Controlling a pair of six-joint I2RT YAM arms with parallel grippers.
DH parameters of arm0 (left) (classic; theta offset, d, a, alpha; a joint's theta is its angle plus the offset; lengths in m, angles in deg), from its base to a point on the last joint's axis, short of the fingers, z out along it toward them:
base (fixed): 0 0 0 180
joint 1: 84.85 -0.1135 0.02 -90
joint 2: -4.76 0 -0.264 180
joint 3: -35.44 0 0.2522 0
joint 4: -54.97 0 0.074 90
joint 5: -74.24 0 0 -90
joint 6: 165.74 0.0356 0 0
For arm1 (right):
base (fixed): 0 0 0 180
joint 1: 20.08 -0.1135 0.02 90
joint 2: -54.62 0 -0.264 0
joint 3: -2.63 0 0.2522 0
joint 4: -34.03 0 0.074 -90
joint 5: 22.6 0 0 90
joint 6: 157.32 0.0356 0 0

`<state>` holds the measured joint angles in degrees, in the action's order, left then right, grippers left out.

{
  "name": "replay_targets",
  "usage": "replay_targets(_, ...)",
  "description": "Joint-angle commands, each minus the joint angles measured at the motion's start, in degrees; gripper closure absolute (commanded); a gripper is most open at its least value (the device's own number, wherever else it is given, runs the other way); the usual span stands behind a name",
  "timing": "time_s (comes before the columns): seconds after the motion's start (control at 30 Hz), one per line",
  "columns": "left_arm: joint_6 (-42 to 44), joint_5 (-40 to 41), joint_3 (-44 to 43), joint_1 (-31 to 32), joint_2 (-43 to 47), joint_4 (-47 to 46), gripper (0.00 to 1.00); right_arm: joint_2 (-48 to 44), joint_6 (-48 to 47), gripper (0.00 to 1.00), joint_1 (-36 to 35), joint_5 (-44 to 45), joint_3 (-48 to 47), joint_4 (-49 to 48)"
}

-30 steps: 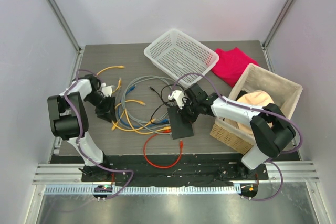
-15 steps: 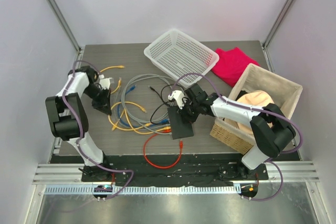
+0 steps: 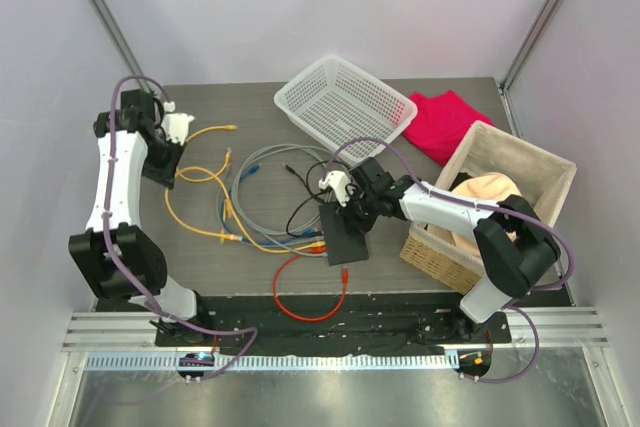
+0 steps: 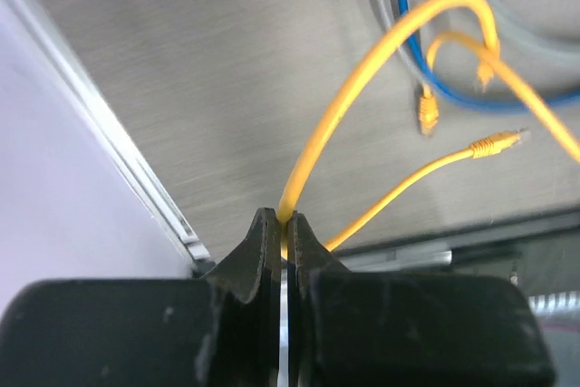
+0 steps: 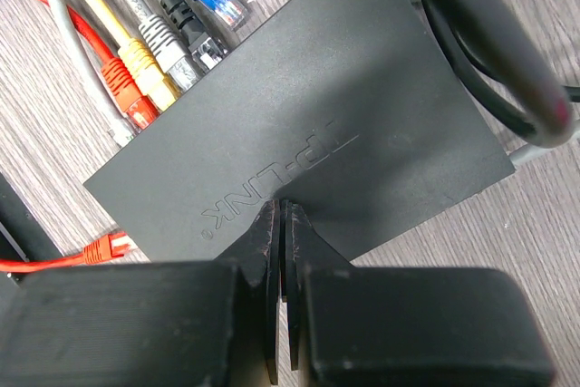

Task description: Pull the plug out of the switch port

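Wrist views alone show left jaws pinching yellow cable [image 4: 314,147], right jaws clenched atop switch [image 5: 317,124]

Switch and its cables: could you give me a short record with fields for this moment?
Switch: black, flat on the table
Plugs: red, yellow, grey, black, blue, in a row at one edge
Left jaws: shut on a yellow cable
Right jaws: shut, tips at the switch top

High rear overview, two downward wrist close-ups
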<state>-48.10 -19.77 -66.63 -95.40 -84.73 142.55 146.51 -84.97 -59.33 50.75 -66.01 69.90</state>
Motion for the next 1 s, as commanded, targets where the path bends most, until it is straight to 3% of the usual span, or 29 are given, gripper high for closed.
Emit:
replay_targets(0.0,-12.1,-2.4,-2.9,0.2,7.0,-12.8,1.0,2.1,-0.7,0.98,0.0,3.1,0.4,2.7)
replay_targets(0.07,-15.0,-2.2,-2.5,0.2,9.7,-19.9,1.0,2.0,-1.1,0.98,0.0,3.4,0.4,2.8)
replay_targets(0.17,-15.4,0.0,-6.1,0.5,7.2,-21.0,1.0,1.6,-1.4,0.98,0.0,3.8,0.6,2.8)
replay_targets(0.23,-8.0,1.1,-15.3,1.7,2.9,-12.2,1.0,1.1,-1.9,0.98,0.0,4.2,0.7,3.0)
replay_targets(0.33,2.7,-4.3,-28.0,2.1,-5.5,3.4,1.0,0.7,-2.1,0.98,0.0,4.6,1.0,3.0)
replay_targets(0.4,6.5,-4.3,-30.5,2.1,-7.7,7.5,1.0,0.7,-2.1,0.98,0.0,4.6,1.1,3.0)
replay_targets(0.43,6.2,-1.7,-29.8,2.1,-7.5,5.0,1.0,0.7,-2.2,0.98,0.0,4.6,1.1,2.9)
replay_targets(0.53,3.2,3.6,-23.9,2.4,-3.9,-5.1,1.0,1.1,-2.0,0.98,0.0,4.3,0.7,2.8)
replay_targets(0.63,-7.7,5.9,-18.0,2.5,-0.4,-15.8,1.0,1.8,-2.0,0.98,0.0,4.2,0.3,2.8)
replay_targets(0.67,-15.8,5.7,-16.7,2.5,0.3,-17.8,1.0,2.0,-1.9,0.98,0.0,4.2,-0.1,2.7)
replay_targets(0.73,-21.8,2.2,-11.8,2.5,2.4,-22.8,1.0,2.1,-1.8,0.98,0.0,4.1,-0.4,2.9)
replay_targets(0.77,-29.0,0.7,-9.4,2.4,3.7,-25.4,1.0,2.1,-1.9,0.98,0.0,4.1,-0.7,2.9)
replay_targets(0.87,-37.0,-0.5,11.0,2.5,12.5,-43.7,1.0,2.0,-2.0,0.98,0.0,4.3,-0.7,3.0)
replay_targets(0.97,-46.7,3.0,20.2,2.5,16.6,-55.1,1.0,1.4,-2.4,0.98,0.0,4.9,-0.2,2.9)
